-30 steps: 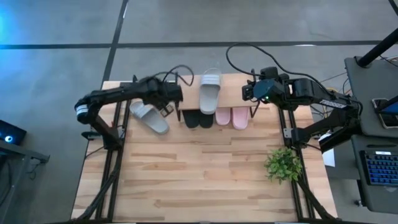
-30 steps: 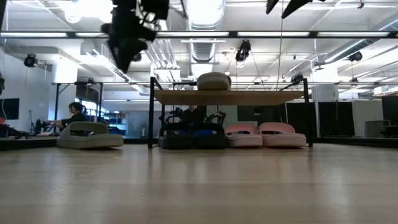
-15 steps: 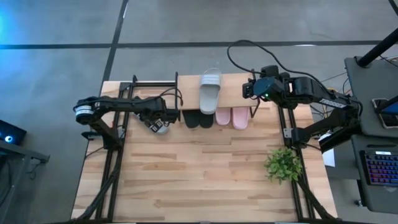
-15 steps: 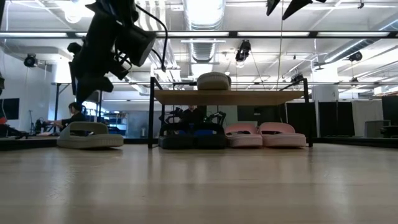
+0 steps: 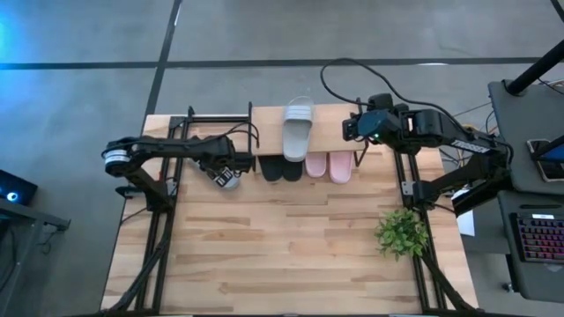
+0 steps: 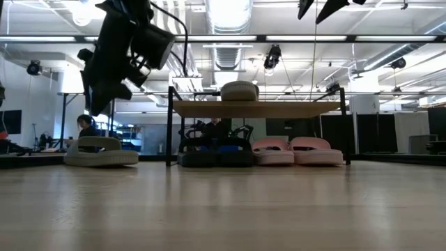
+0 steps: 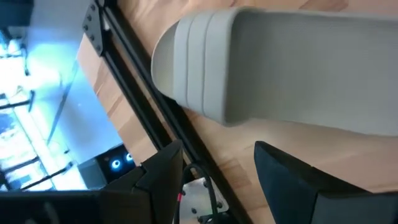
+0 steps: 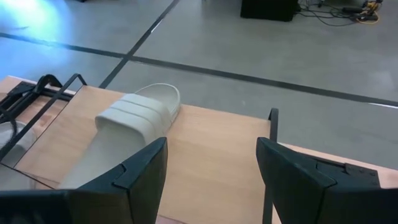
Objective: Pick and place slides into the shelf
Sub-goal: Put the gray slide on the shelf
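Observation:
One light grey slide [image 6: 101, 150] lies flat on its sole on the table, left of the shelf [image 6: 279, 109]. My left gripper [image 6: 97, 111] hangs above it, pointing down and open; in the left wrist view the slide [image 7: 280, 68] fills the space beyond the spread fingers. From above, the gripper [image 5: 225, 174] hides most of that slide. The second grey slide [image 5: 298, 128] rests on the shelf's top plank [image 5: 335, 132]. Two black slides [image 5: 281, 168] and two pink slides [image 5: 328, 165] sit under the plank. My right gripper [image 5: 352, 128] is open above the shelf's right end.
A small green plant [image 5: 401, 232] stands near the table's right edge. Black metal frame rails [image 5: 167, 202] run along the table's left side. The near half of the wooden table [image 5: 282, 255] is bare. A seated person [image 6: 83, 129] shows far behind.
My left gripper has moved from beside the shelf's left end toward the table's near-left, come down and tipped to point down over the grey slide on the table. In the last half second it has barely moved. The slides have stayed where they were.

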### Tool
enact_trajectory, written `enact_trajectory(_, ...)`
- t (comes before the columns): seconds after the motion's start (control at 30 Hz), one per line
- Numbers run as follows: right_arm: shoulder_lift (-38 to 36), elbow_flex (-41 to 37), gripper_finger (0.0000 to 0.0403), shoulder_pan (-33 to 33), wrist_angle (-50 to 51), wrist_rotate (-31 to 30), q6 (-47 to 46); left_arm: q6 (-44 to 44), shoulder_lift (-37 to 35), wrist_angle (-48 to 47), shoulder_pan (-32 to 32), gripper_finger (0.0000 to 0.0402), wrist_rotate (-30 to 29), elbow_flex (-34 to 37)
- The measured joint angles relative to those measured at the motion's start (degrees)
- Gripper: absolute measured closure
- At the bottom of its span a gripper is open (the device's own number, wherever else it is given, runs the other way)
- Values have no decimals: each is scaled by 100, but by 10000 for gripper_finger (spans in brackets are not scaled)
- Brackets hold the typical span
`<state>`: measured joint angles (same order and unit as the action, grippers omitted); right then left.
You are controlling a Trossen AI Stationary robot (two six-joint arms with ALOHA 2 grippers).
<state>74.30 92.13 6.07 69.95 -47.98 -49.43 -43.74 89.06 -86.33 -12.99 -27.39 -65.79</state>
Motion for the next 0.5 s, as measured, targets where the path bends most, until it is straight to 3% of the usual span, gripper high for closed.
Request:
enact_trajectory(0.23, 2, -34, 165, 69, 15, 2, 79, 996, -600, 539, 235, 217, -45, -947)
enact_trajectory(0.37, 2, -34, 165, 173, 13, 2, 211, 2515, -876, 2048, 312, 217, -144, -1571)
enact_trajectory(0.5, 2, -34, 165, 278, 11, 40, 267, 4214, -655, 3444, 294, 217, -418, -2162)
